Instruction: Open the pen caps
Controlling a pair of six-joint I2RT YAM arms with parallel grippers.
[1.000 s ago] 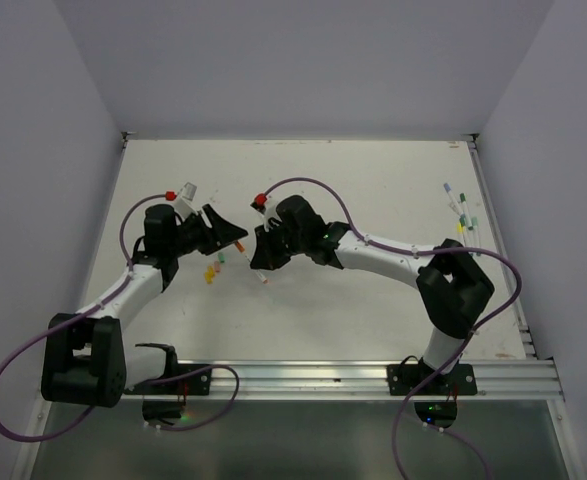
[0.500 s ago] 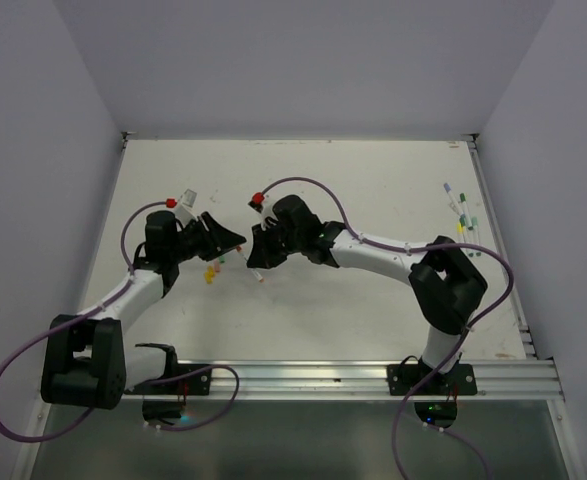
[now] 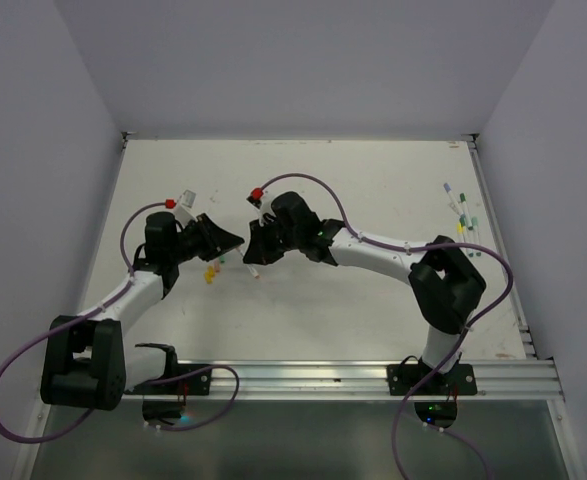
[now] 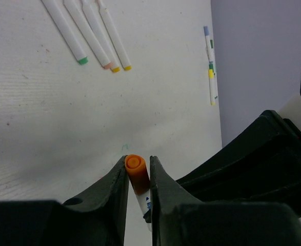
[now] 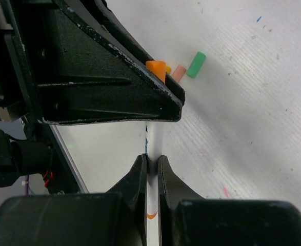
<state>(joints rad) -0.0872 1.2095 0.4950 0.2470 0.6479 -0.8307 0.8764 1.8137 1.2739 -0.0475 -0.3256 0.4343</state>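
Cap [image 4: 134,166] (orange), seated on the pen [image 5: 154,141], is pinched by the left gripper [image 4: 138,177]; right gripper [image 5: 151,163] is clamped on the white barrel

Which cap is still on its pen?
The orange cap, pinched by the left gripper, on the pen the right gripper holds; the green cap and pink cap lie loose on the table.

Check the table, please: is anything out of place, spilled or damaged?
Nothing looks damaged. Four loose caps, green, pink and two yellow, lie scattered near the left hand, and small ink specks mark the table. Both fit the job: the left hand grips the orange cap while the right hand holds the pen.
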